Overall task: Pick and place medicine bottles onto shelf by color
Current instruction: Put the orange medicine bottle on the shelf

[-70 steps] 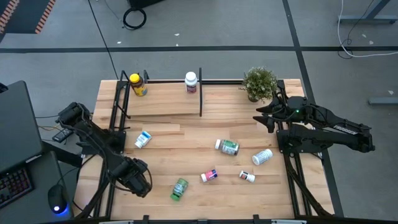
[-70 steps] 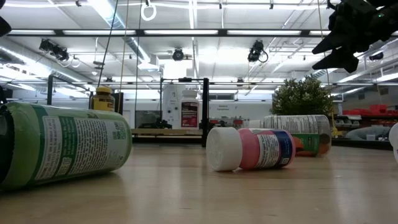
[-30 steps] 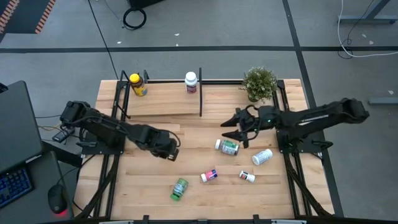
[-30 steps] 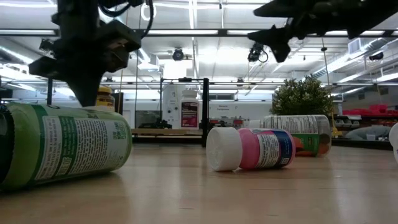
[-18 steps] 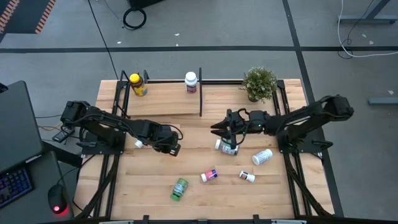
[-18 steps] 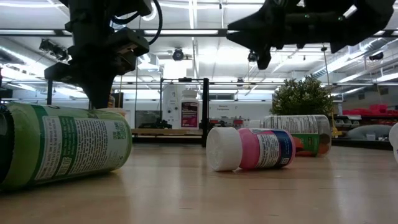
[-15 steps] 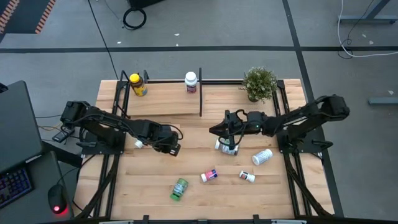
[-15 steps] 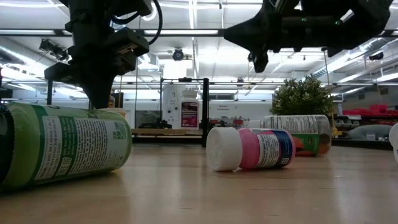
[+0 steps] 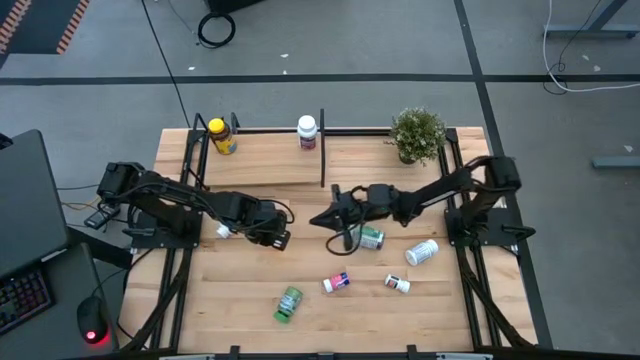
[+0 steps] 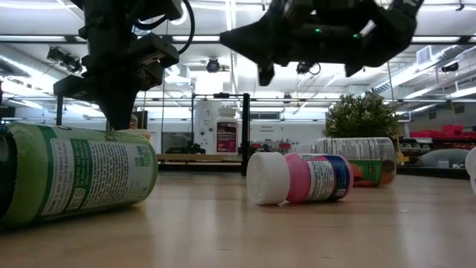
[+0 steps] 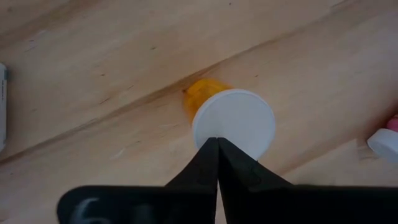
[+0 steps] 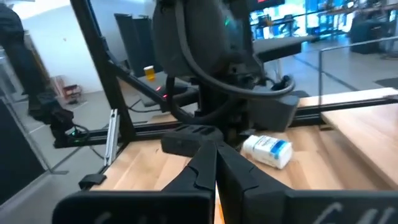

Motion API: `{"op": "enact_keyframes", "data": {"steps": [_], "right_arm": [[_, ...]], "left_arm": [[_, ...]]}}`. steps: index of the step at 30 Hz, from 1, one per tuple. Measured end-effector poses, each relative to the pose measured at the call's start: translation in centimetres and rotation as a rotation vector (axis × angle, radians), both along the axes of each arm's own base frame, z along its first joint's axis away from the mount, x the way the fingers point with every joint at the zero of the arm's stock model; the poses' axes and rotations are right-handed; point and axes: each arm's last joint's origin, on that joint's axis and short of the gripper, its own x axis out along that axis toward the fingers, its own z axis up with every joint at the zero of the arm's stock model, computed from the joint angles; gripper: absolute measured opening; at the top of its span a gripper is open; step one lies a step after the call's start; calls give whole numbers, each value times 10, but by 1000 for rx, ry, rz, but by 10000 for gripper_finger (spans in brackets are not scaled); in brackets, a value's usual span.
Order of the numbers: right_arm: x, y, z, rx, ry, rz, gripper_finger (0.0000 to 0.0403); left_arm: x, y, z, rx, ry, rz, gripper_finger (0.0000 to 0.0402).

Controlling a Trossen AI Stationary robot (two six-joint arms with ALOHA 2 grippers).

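My left gripper (image 9: 280,240) is shut and hovers low over the table's left middle, pointing down (image 10: 119,125). Past its fingertips (image 11: 216,140) I see the white cap of a small amber bottle. My right gripper (image 9: 318,221) is shut and empty. It is high above the table, left of a lying green-labelled bottle, pointing at the left arm (image 12: 216,146). A blue-labelled bottle (image 9: 227,231) lies partly under the left arm. The shelf (image 9: 260,165) holds a yellow-capped amber bottle (image 9: 220,136) and a white magenta-labelled one (image 9: 307,131), both upright.
Lying on the planks are a pink bottle (image 9: 337,283), a green bottle (image 9: 289,303), a white bottle (image 9: 422,252) and a small white-capped one (image 9: 398,284). A potted plant (image 9: 417,133) stands at the far right. Black shelf posts (image 9: 322,150) rise from the shelf.
My right gripper has swept toward the table's left edge, passing above the green-labelled bottle to a spot left of it, staying high. My left gripper has moved to the table's left middle and then kept still. The small amber bottle has come with it; no other bottle has moved.
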Motion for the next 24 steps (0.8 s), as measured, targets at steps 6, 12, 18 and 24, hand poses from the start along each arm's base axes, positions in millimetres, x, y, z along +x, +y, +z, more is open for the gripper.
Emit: {"op": "enact_keyframes", "data": {"steps": [6, 12, 18, 24], "right_arm": [[24, 6, -24, 0, 60, 79, 8], [41, 13, -44, -3, 89, 96, 4], [60, 14, -59, -27, 94, 96, 6], [78, 12, -74, -20, 106, 89, 5]], "left_arm": [[2, 6, 0, -10, -12, 19, 10], [4, 9, 1, -6, -33, 24, 5], [4, 10, 1, -4, -34, 25, 10], [5, 10, 1, 0, -37, 16, 4]]}}
